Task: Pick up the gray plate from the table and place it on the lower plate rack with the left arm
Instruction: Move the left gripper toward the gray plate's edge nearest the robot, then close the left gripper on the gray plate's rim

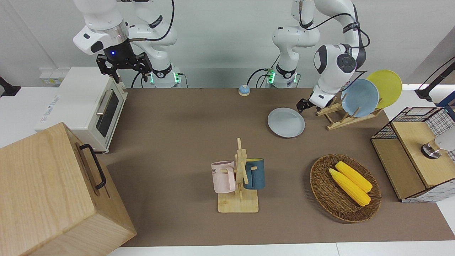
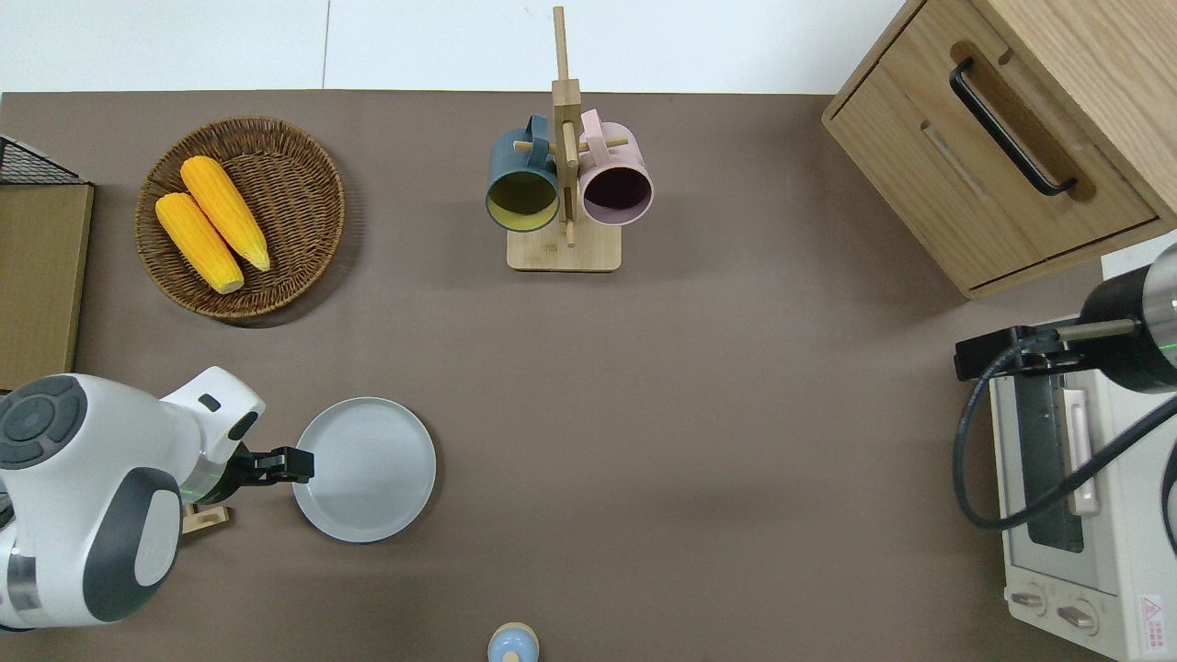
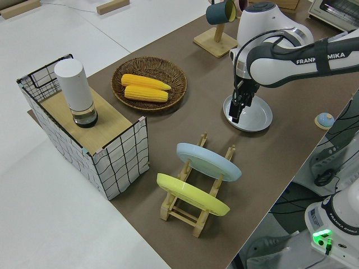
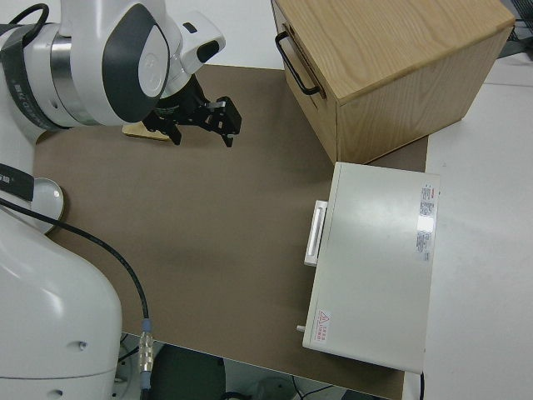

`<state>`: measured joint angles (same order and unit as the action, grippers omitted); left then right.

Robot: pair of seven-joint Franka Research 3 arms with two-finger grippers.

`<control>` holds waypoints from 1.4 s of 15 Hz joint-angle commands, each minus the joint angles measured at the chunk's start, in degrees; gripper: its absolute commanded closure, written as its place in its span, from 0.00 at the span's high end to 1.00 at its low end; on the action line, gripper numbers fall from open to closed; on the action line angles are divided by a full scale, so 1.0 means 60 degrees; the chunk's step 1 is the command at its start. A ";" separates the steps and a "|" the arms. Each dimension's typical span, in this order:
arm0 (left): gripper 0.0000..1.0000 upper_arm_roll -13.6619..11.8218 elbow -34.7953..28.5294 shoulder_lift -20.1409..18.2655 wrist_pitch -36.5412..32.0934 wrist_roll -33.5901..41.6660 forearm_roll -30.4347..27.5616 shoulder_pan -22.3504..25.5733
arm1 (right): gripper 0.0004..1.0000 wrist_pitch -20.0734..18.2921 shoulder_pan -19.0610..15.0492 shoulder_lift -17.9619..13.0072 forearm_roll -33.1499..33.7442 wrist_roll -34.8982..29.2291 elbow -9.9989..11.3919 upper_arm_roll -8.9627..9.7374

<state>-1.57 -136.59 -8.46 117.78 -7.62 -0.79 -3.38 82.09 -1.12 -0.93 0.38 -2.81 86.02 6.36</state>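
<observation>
Plate (image 2: 366, 469) lay flat on the counter (image 2: 699, 414) — unlifted. Left end effector (image 2: 296, 464) sat at its nine-o'clock rim, grip state unclear; rack (image 1: 346, 119) placement remained. Right arm parked.

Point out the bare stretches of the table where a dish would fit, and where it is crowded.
The widest bare stretch lies between the gray plate, the mug tree and the toaster oven. A smaller patch separates the corn basket from the mug tree. It is crowded at the left arm's end: the left gripper at the plate's rim, the plate rack and the wire crate.
</observation>
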 commanded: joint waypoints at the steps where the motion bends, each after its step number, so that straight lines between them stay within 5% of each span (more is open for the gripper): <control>1: 0.99 -0.0002 -0.0511 0.0457 0.1109 -0.0648 0.0014 -0.0066 | 0.99 -0.0147 -0.0238 -0.0021 -0.0181 -0.0089 -0.0070 0.0171; 10: 0.99 0.0013 -0.0526 0.1366 0.1859 -0.0722 -0.0088 -0.0125 | 0.99 -0.0147 -0.0238 -0.0021 -0.0181 -0.0089 -0.0070 0.0171; 11: 0.92 0.0013 -0.0526 0.1367 0.1874 -0.0751 -0.0088 -0.0125 | 0.99 -0.0147 -0.0238 -0.0021 -0.0181 -0.0089 -0.0070 0.0171; 12: 0.72 0.0013 -0.0526 0.1367 0.1874 -0.0853 -0.0088 -0.0125 | 0.99 -0.0147 -0.0238 -0.0021 -0.0181 -0.0089 -0.0070 0.0171; 13: 0.41 0.0013 -0.0526 0.1367 0.1874 -0.1057 -0.0088 -0.0139 | 0.99 -0.0147 -0.0238 -0.0021 -0.0181 -0.0089 -0.0070 0.0171; 15: 0.00 0.0013 -0.0526 0.1352 0.1845 -0.1410 -0.0088 -0.0140 | 0.99 -0.0147 -0.0238 -0.0021 -0.0181 -0.0089 -0.0070 0.0171; 21: 0.00 0.0115 -0.0496 0.1279 0.1639 -0.1411 -0.0030 -0.0154 | 0.99 -0.0147 -0.0238 -0.0021 -0.0181 -0.0089 -0.0070 0.0171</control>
<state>-1.11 -138.96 -0.92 127.38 -14.49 -1.08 -3.57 82.09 -1.12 -0.93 0.38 -2.81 86.02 6.36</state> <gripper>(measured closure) 0.885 0.009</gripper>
